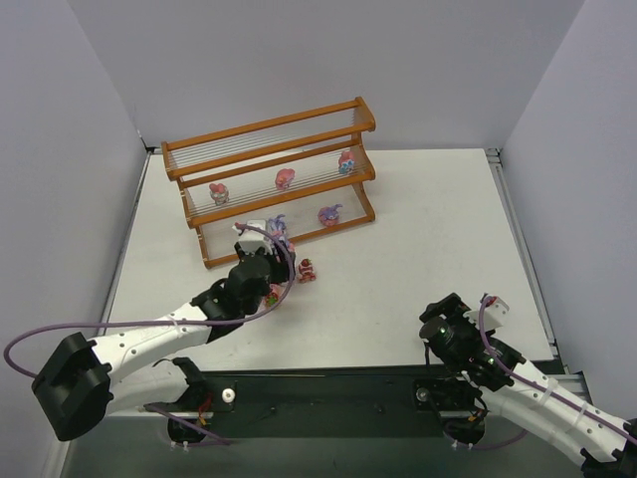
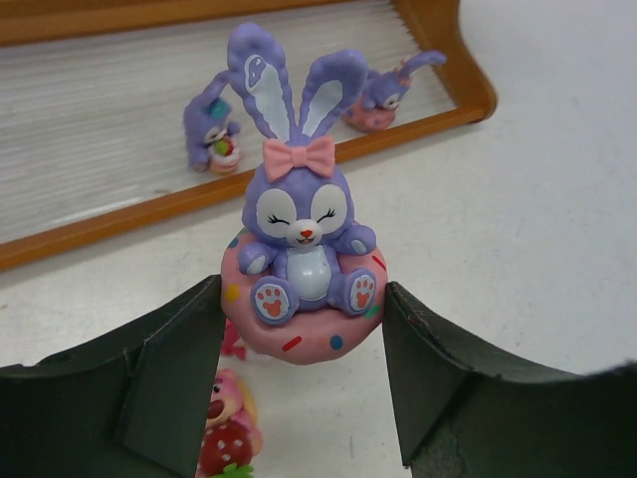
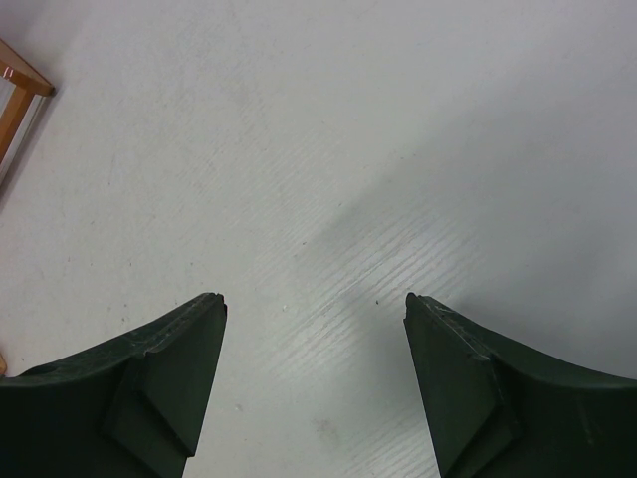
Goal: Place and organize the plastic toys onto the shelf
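Observation:
My left gripper (image 2: 304, 299) is shut on a purple bunny toy (image 2: 299, 214) with a pink bow, seated on a pink doughnut base. I hold it well above the table in front of the shelf (image 1: 269, 134); from above it shows at the shelf's lowest tier (image 1: 280, 228). Two purple toys (image 2: 211, 134) (image 2: 383, 92) stand on that lowest tier. Three pink toys (image 1: 219, 192) (image 1: 285, 178) (image 1: 345, 161) stand on the middle tier. A red toy (image 1: 308, 270) and a pink strawberry toy (image 2: 224, 428) stand on the table. My right gripper (image 3: 314, 309) is open and empty over bare table.
The shelf's top tier holds nothing. A corner of the shelf's wooden frame (image 3: 20, 85) shows at the far left of the right wrist view. Grey walls close in the table on the left, back and right.

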{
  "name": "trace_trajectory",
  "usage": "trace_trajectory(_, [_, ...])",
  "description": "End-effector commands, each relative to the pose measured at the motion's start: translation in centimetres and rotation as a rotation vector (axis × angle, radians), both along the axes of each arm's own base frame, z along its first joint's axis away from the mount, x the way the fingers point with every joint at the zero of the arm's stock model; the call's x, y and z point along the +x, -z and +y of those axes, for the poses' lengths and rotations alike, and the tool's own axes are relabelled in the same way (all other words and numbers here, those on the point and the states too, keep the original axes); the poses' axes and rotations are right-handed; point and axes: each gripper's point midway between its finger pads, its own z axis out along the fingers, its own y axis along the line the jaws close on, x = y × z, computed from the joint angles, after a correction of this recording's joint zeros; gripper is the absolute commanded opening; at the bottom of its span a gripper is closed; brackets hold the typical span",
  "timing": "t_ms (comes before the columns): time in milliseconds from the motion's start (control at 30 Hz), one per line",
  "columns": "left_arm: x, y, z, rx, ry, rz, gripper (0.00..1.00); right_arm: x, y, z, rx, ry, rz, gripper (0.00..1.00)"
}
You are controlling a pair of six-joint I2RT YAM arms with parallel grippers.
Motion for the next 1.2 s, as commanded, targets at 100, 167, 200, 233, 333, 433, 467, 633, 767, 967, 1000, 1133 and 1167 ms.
trace_trajectory(100, [-0.1,2.5,5.6,0.049,-0.16,0.073,0.0,0.0,-0.5,-1.2,-0.044,0.038,-0.015,0.74])
trace_trajectory(167, [0.1,3.2,7.1,0.081,-0.218,0.082,0.0,0.0,-0.4,-1.2,-0.049,0.039,-0.011,0.74])
trace_trajectory(200, [0.2,3.5,7.8,0.088,-0.252,0.088,0.0,0.0,-0.4,-1.2,-0.047,0.038,-0.012,0.74])
trace_trajectory(233, [0.2,4.2,8.5,0.1,-0.271,0.098,0.0,0.0,-0.4,-1.2,-0.047,0.04,-0.011,0.74])
trace_trajectory(333, [0.4,5.8,10.0,0.1,-0.324,0.11,0.0,0.0,-0.5,-1.2,-0.051,0.035,-0.009,0.74])
trace_trajectory(433, [0.5,6.6,11.5,0.103,-0.378,0.099,0.0,0.0,-0.5,-1.2,-0.055,0.033,-0.007,0.74])
trace_trajectory(467, [0.7,6.6,12.0,0.1,-0.393,0.093,0.0,0.0,-0.6,-1.1,-0.053,0.031,-0.007,0.73])
trace_trajectory(633, [1.4,6.1,13.5,0.113,-0.44,0.045,0.0,0.1,-0.7,-1.1,-0.063,0.035,-0.004,0.74])
trace_trajectory(767, [2.4,6.4,14.2,0.093,-0.439,0.025,0.0,0.1,-0.8,-1.2,-0.078,0.038,0.002,0.74])
trace_trajectory(967, [4.2,7.7,14.3,0.092,-0.446,0.052,0.0,0.2,-0.9,-1.0,-0.082,0.039,0.01,0.73])
trace_trajectory(1000, [4.7,7.2,14.1,0.087,-0.45,0.045,0.0,0.2,-0.9,-1.0,-0.079,0.038,0.009,0.73])
trace_trajectory(1133, [5.5,6.8,13.9,0.034,-0.467,0.046,0.0,0.2,-0.6,-0.9,-0.073,0.04,0.012,0.73])
trace_trajectory(1167, [5.7,6.7,13.9,0.025,-0.469,0.047,0.0,0.2,-0.6,-0.9,-0.074,0.038,0.012,0.73])
